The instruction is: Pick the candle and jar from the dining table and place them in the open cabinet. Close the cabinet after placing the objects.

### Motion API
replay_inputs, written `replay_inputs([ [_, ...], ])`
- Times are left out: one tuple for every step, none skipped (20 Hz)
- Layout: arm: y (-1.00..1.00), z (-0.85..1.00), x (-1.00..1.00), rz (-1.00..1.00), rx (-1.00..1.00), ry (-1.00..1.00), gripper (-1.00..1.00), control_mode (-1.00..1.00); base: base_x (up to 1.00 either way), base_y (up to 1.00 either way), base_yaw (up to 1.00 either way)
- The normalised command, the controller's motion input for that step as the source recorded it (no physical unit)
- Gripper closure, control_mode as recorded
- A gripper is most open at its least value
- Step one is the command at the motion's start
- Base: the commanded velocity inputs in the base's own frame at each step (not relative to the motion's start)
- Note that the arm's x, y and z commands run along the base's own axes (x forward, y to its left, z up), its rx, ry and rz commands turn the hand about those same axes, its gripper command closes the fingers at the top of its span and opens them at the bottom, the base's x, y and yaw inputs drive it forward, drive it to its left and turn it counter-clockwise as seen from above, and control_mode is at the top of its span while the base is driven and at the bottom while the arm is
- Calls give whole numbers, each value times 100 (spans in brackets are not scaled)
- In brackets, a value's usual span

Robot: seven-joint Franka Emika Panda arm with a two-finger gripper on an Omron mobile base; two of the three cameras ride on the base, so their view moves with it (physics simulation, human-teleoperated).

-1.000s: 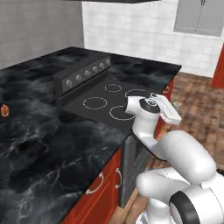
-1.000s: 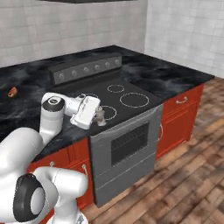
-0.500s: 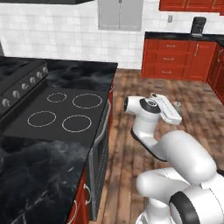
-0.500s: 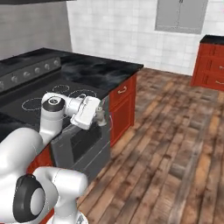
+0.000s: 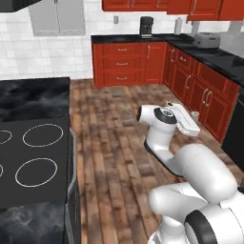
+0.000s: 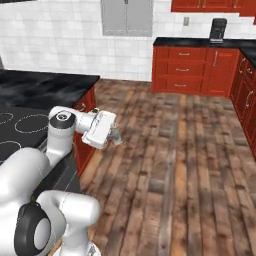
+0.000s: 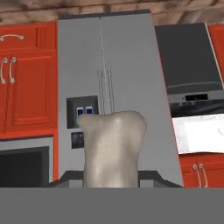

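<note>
Gripper carried level over wood floor, jaws narrowed onto the candle, pale stub pinched between them and looming large in hand view. Stove with ring burners close on the left, set in black marble counter. Beyond the candle in hand view, grey fridge flanked by red cabinets. Farther off, red base cabinets along the wall, coffee maker and toaster on top.

Glossy white rounded arm links, dark joint rings, boxy white hand
</note>
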Motion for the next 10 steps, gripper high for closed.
replay_inputs([
  [0,0,0,0,0,0,100,100,72,0,-47],
  [0,0,0,0,0,0,100,100,77,0,-45],
  [0,0,0,0,0,0,100,100,87,0,-40],
  [0,0,0,0,0,0,100,100,87,0,-41],
  [0,0,0,0,0,0,100,100,92,1,-38],
  [0,0,0,0,0,0,100,100,98,3,-36],
  [0,0,0,0,0,0,100,100,100,8,-35],
  [0,0,0,0,0,0,100,100,100,12,-36],
  [0,0,0,0,0,0,100,100,100,18,-35],
  [0,0,0,0,0,0,100,100,100,26,-35],
])
